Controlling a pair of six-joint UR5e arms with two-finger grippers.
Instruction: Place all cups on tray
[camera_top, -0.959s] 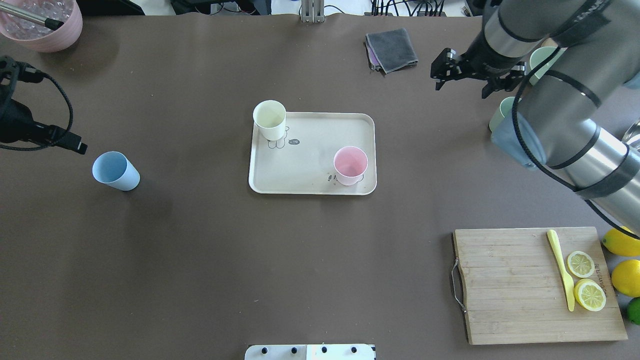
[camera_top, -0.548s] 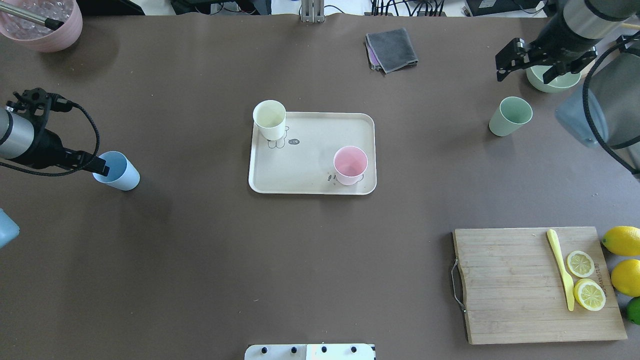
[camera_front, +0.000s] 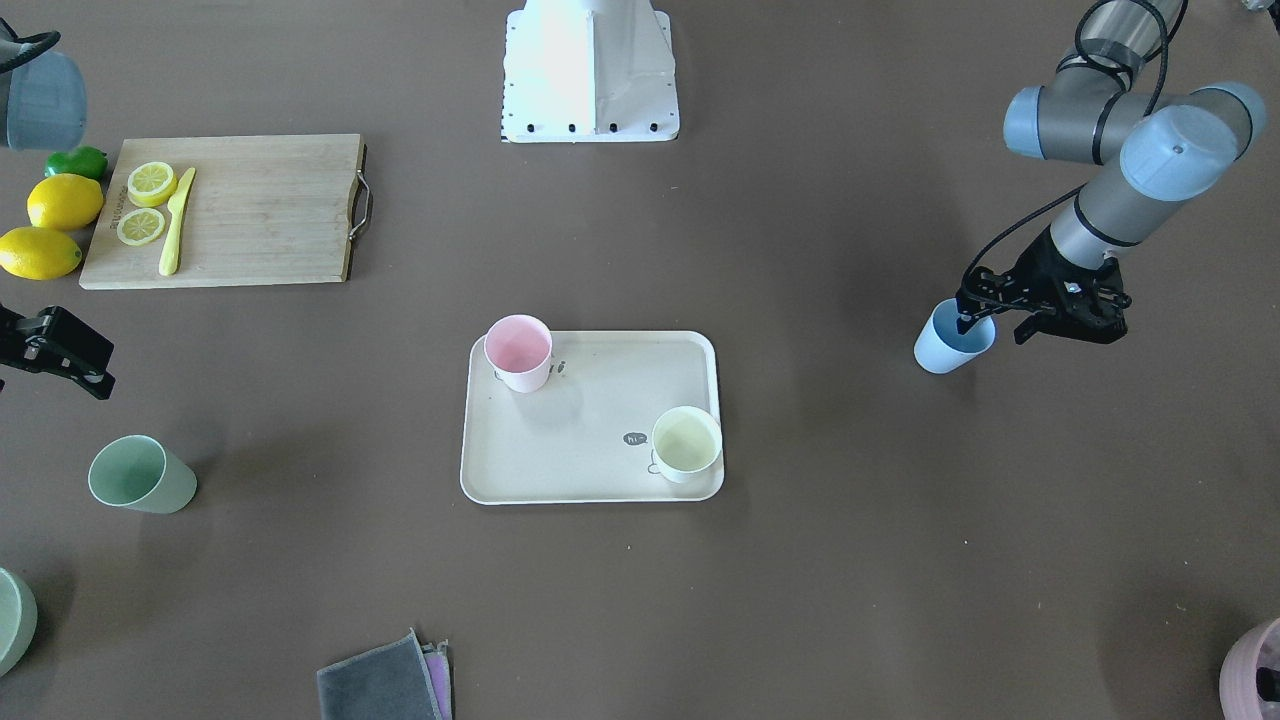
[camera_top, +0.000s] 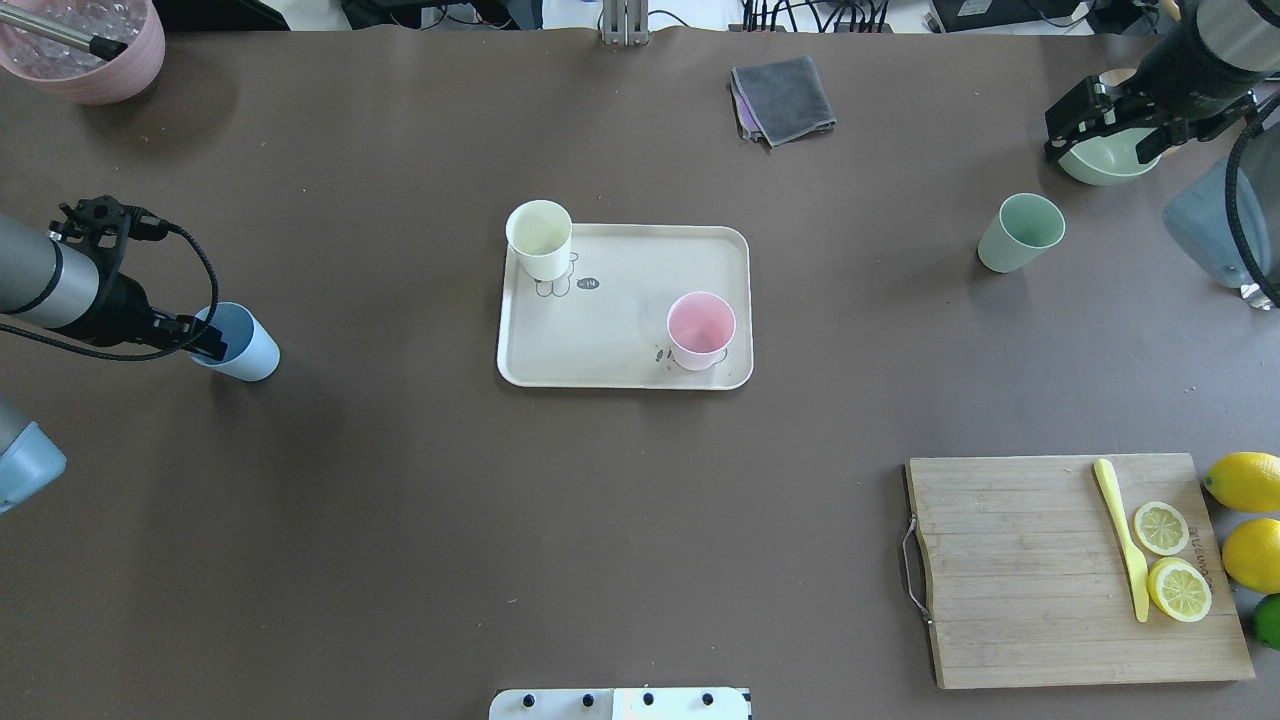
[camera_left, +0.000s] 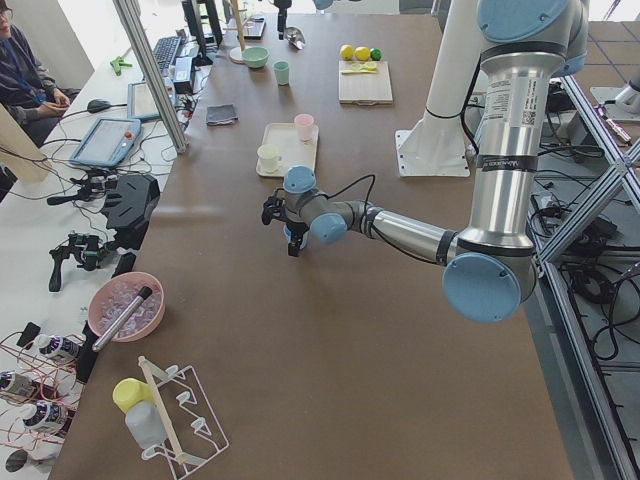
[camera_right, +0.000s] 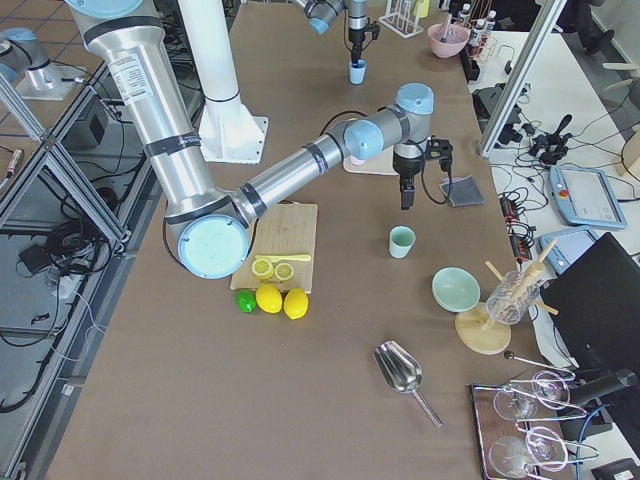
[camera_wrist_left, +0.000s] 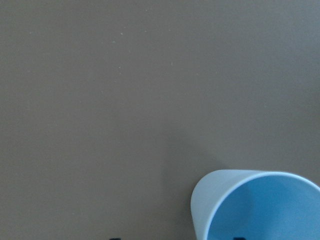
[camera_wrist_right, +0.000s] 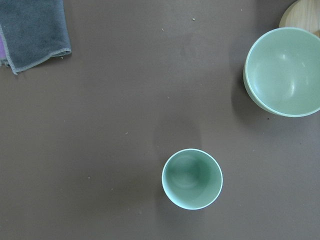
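Note:
The cream tray (camera_top: 620, 350) lies mid-table with the cream-yellow cup (camera_top: 540, 238) at its far-left corner and the pink cup (camera_top: 700, 330) at its near right. The light blue cup (camera_top: 245, 345) stands on the table at the left. My left gripper (camera_top: 205, 340) is open and straddles its wall; in the left wrist view one fingertip is inside the blue cup (camera_wrist_left: 260, 207) and one outside. The sage green cup (camera_top: 1020, 232) stands alone at the right. My right gripper (camera_top: 1100, 145) is open, high over the far right; its wrist view looks down on the green cup (camera_wrist_right: 192, 178).
A green bowl (camera_top: 1105, 160) sits beyond the green cup. A folded grey cloth (camera_top: 783, 98) lies at the back. A wooden cutting board (camera_top: 1060, 570) with lemon slices and a yellow knife lies front right, lemons (camera_top: 1245, 520) beside it. A pink bowl (camera_top: 85, 45) sits back left.
My left gripper has moved right and come down onto the blue cup's rim. My right arm has swung away to the far right, uncovering the green cup.

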